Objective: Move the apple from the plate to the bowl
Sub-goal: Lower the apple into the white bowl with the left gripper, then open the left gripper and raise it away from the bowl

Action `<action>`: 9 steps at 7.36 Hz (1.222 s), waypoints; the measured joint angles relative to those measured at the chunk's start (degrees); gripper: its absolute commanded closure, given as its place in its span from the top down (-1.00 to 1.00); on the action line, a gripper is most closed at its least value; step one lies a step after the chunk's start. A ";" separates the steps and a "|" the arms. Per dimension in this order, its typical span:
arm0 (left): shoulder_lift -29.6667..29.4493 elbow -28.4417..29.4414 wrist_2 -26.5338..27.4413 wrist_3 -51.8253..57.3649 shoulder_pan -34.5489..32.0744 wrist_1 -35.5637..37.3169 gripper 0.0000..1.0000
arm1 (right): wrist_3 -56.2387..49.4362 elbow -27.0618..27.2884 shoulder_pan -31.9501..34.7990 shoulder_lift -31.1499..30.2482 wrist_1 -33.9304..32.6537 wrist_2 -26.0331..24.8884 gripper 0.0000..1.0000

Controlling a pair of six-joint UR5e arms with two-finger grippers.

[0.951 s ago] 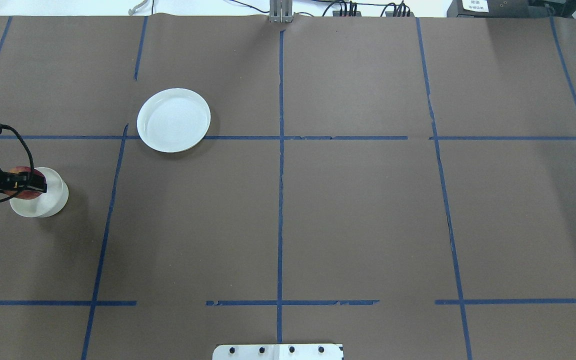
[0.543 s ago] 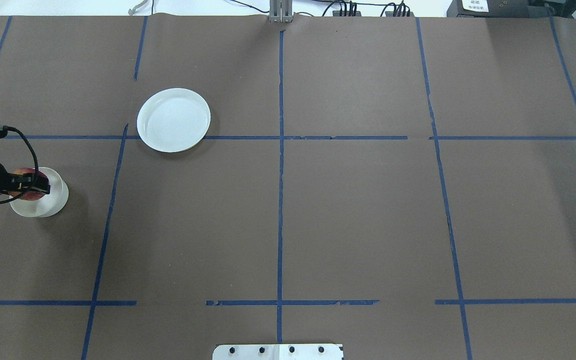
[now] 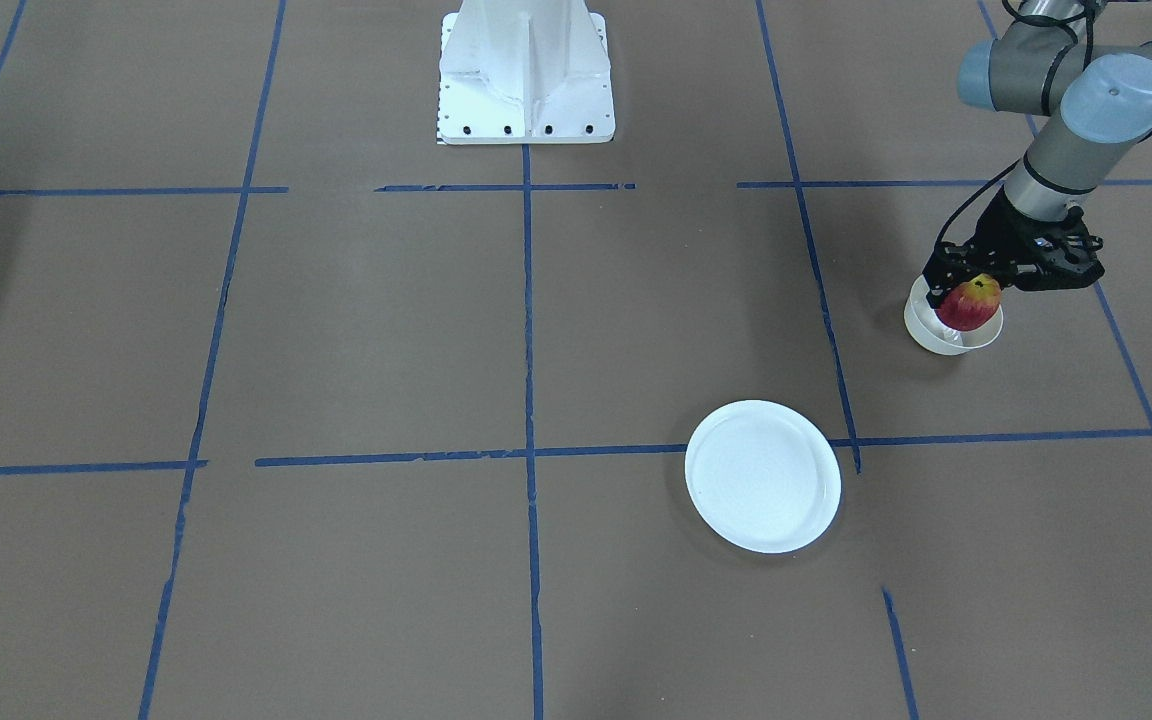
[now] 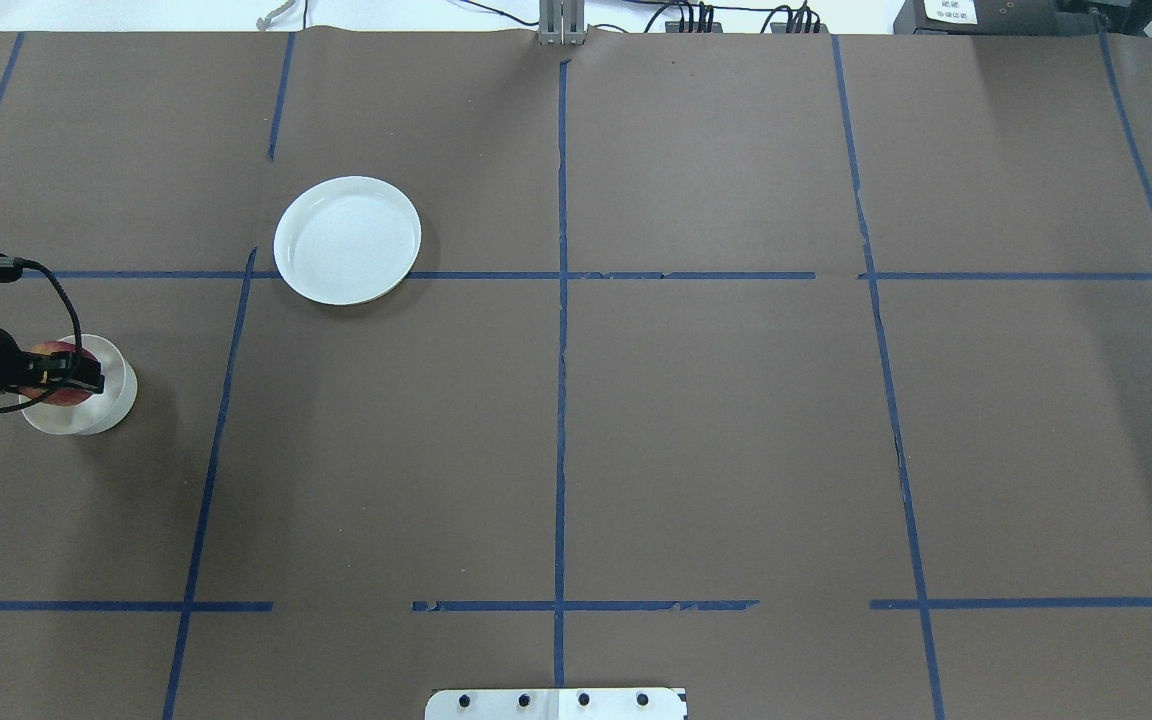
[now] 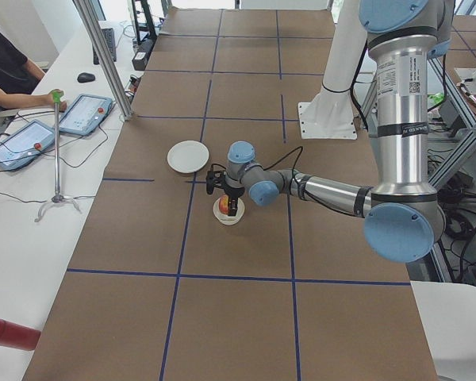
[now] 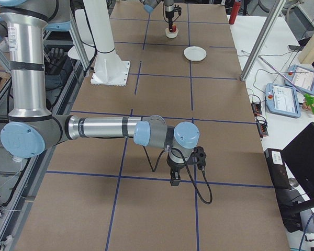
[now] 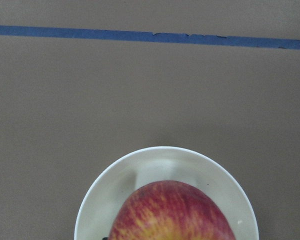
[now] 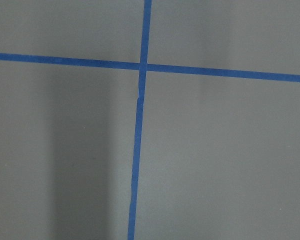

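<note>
The red apple (image 3: pixel 968 308) with its yellow top sits in the mouth of the small off-white bowl (image 3: pixel 936 335) at the table's left end. My left gripper (image 3: pixel 970 288) is opening around the apple from above, its black fingers on either side. In the overhead view the gripper (image 4: pixel 61 376) covers most of the apple (image 4: pixel 54 351) and part of the bowl (image 4: pixel 122 386). The left wrist view shows the apple (image 7: pixel 172 212) inside the bowl's rim (image 7: pixel 102 187). The white plate (image 4: pixel 347 240) lies empty, farther in. My right gripper (image 6: pixel 174 178) hangs over bare table; I cannot tell if it is open.
Brown paper with blue tape lines covers the table. The robot's white base (image 3: pixel 526 70) stands at mid-table on the robot's side. The plate (image 3: pixel 763 476) is the only other dish. Operators' tablets (image 5: pixel 44 131) lie beyond the table's far edge.
My left gripper has moved slightly down with the apple, bringing it lower into the bowl. The plate and bowl have not moved.
</note>
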 measured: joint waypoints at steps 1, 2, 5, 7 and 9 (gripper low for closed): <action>0.00 -0.08 -0.02 0.03 0.01 0.00 1.00 | 0.00 0.00 0.00 0.00 0.00 0.00 1.00; 0.00 -0.42 -0.14 0.09 -0.06 0.02 1.00 | 0.00 0.00 0.00 0.00 0.00 0.00 1.00; -0.02 -5.46 -2.24 4.51 -2.66 2.84 1.00 | 0.00 0.00 0.00 0.00 0.00 0.00 1.00; -5.27 -6.88 -5.21 20.64 -11.89 14.26 1.00 | 0.00 0.00 0.00 0.00 0.00 0.00 1.00; -11.71 -6.04 -6.30 39.29 -21.47 26.83 1.00 | 0.00 0.00 0.00 0.00 0.00 0.00 1.00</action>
